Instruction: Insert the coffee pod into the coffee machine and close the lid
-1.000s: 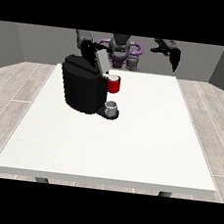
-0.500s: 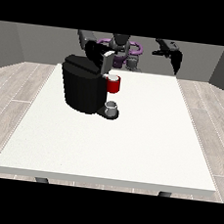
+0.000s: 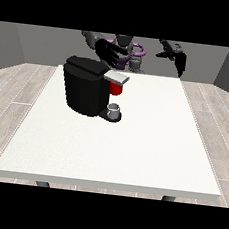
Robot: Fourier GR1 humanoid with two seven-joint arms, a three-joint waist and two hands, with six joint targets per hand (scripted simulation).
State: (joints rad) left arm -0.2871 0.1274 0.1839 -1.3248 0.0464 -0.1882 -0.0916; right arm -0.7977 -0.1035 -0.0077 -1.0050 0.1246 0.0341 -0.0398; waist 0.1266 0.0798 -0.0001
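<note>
Standing on the white table (image 3: 132,154), left of centre, the black coffee machine (image 3: 84,85) has a red thing at the machine (image 3: 116,88) under its grey lid (image 3: 116,77) and a grey cup (image 3: 115,109) at its base. The hand at the view's left (image 3: 109,51) hovers behind the machine with fingers spread; the hand at the view's right (image 3: 176,55) hangs relaxed over the far edge. No pod shows plainly.

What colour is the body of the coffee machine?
Black, seen in the front view: the coffee machine stands on the white table.

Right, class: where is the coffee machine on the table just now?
In the front view the coffee machine stands on the white table at the left, towards the robot's edge, just below the hand at the view's left.
</note>
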